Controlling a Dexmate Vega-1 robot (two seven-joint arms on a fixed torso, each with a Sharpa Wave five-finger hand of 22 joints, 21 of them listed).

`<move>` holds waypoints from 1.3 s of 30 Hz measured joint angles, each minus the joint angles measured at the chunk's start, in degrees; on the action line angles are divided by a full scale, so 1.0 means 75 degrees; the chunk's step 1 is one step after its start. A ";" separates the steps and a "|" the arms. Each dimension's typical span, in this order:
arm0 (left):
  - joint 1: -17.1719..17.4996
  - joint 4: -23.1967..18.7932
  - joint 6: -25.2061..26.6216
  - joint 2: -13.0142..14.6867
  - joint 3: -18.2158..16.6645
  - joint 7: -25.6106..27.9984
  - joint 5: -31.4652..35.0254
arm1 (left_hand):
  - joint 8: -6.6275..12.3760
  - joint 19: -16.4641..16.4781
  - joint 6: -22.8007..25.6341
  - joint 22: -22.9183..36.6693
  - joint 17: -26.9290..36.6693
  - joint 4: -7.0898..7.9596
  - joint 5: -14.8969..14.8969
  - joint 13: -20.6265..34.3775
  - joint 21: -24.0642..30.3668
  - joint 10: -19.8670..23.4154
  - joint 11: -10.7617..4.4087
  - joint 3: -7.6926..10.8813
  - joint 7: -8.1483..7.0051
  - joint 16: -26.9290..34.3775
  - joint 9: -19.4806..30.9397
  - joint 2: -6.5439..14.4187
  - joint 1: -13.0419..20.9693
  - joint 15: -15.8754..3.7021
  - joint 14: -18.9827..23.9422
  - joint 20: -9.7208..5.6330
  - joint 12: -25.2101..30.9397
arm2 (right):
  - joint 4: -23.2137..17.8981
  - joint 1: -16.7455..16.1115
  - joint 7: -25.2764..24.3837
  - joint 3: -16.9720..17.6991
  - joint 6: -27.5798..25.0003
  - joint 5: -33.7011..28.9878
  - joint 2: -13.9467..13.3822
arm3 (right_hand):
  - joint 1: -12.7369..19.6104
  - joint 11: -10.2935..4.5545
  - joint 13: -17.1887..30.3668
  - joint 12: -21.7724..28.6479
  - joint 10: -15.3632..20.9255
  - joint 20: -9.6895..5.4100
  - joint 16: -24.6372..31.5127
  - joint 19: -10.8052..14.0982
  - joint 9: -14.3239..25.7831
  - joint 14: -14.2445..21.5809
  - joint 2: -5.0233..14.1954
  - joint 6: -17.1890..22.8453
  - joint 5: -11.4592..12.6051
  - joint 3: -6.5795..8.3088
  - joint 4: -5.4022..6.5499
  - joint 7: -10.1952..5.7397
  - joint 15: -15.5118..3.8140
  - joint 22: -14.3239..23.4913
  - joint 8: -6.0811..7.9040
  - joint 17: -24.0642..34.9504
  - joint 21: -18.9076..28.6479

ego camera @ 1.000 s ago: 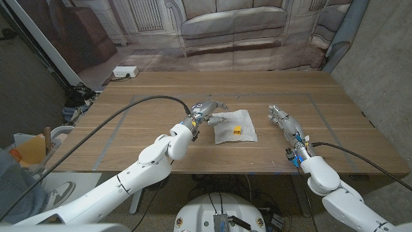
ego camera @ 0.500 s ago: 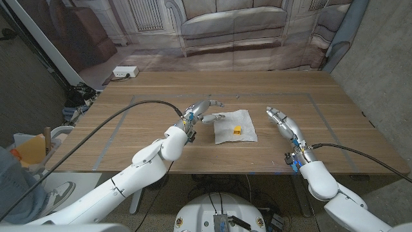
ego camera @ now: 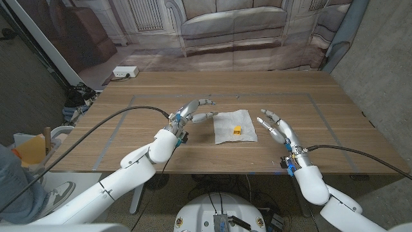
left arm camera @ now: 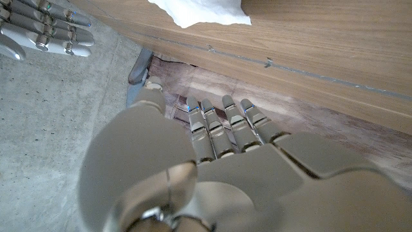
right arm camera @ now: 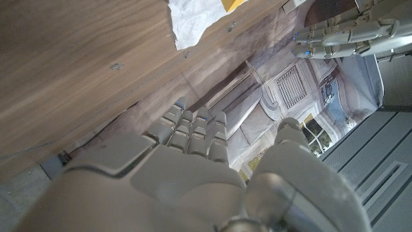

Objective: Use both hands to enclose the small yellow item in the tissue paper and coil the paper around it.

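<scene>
A white sheet of tissue paper (ego camera: 234,125) lies spread on the wooden table (ego camera: 129,142), with a small yellow item (ego camera: 237,131) on its near middle. My left hand (ego camera: 194,111) hovers just left of the paper, fingers apart, holding nothing. My right hand (ego camera: 277,127) is to the right of the paper, fingers spread and empty. The left wrist view shows the palm side of my left hand (left arm camera: 212,174), a corner of the tissue paper (left arm camera: 199,11) and my right hand (left arm camera: 45,32) beyond. The right wrist view shows my right hand (right arm camera: 193,174), the tissue paper (right arm camera: 193,22), the yellow item (right arm camera: 233,3) and my left hand (right arm camera: 341,35).
Faint tape lines (ego camera: 122,116) mark a rectangle on the table around the work area. A painted backdrop (ego camera: 232,32) stands behind the table's far edge. Cables run along both arms. Part of a person (ego camera: 13,177) and an orange object (ego camera: 29,151) sit at the left edge.
Both hands have moved a little sideways. My left hand has moved left, off the paper's corner. My right hand has kept its fingers open. Paper and item have not moved.
</scene>
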 measured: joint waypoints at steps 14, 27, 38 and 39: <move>0.0422 -0.0107 0.0271 0.0244 0.0089 0.0849 0.0789 | 0.0000 -0.0763 -0.0190 0.0000 -0.0039 -0.0272 0.0177 0.0000 -0.0037 -0.0843 -0.0087 0.0007 -0.0470 -0.0063 -0.0038 -0.0276 0.0368 0.0040 -0.0859 0.0027 -0.0088 | -0.0520 -0.0017 -0.0396 -0.0466 -0.1537 -0.1485 -0.0279 | 0.1178 -0.0417 0.0003 -0.0034 -0.0065 0.0001 0.0000 -0.0001 0.0000 -0.0031 -0.0051 0.0515 0.0104 0.0358 -0.0271 -0.0828 -0.0052 0.0000 0.0061 0.0001 0.0000; 0.0284 -0.0207 0.0966 0.0274 0.0781 0.1031 0.2323 | 0.0066 -0.1121 0.0064 0.0000 -0.0039 -0.0391 0.0235 0.0001 -0.0063 -0.0949 -0.0112 -0.0001 -0.0462 -0.0063 -0.0038 -0.0292 0.0512 0.0040 -0.1023 -0.0056 -0.0088 | -0.1117 -0.0030 -0.0143 -0.0830 -0.3077 -0.2160 -0.0654 | 0.2140 -0.0621 0.0002 -0.0098 -0.0206 0.0068 -0.0035 -0.0071 0.0040 -0.0170 -0.0276 0.0823 0.0186 0.0601 -0.0281 -0.1134 -0.0054 0.0000 0.0061 0.0001 -0.0030; 0.0122 -0.0366 0.1495 0.0270 0.1310 0.0819 0.3740 | 0.0066 -0.1350 0.0054 -0.0026 -0.0054 -0.0504 0.0295 0.0001 -0.0063 -0.1078 -0.0178 -0.0014 -0.0329 -0.0062 -0.0037 -0.0377 0.0628 0.0042 -0.1216 -0.0015 -0.0051 | -0.1341 0.0110 0.0080 -0.1114 -0.3738 -0.2295 -0.0909 | 0.2520 -0.0683 0.0002 -0.0156 -0.0309 0.0134 -0.0035 -0.0197 0.0039 -0.0266 -0.0367 0.0960 0.0214 0.0695 -0.0249 -0.1251 -0.0008 0.0000 0.0105 0.0002 -0.0061; 0.0100 -0.0408 0.1548 0.0280 0.1382 0.0769 0.3883 | 0.0066 -0.1381 0.0040 -0.0036 -0.0070 -0.0517 0.0295 0.0001 -0.0063 -0.1086 -0.0171 -0.0001 -0.0314 -0.0062 -0.0037 -0.0377 0.0627 0.0042 -0.1215 -0.0045 -0.0051 | -0.1345 0.0131 0.0108 -0.1140 -0.3796 -0.2296 -0.0930 | 0.2572 -0.0692 0.0002 -0.0155 -0.0319 0.0134 -0.0035 -0.0197 0.0039 -0.0277 -0.0386 0.1024 0.0214 0.0695 -0.0249 -0.1268 0.0004 0.0000 0.0114 0.0002 -0.0061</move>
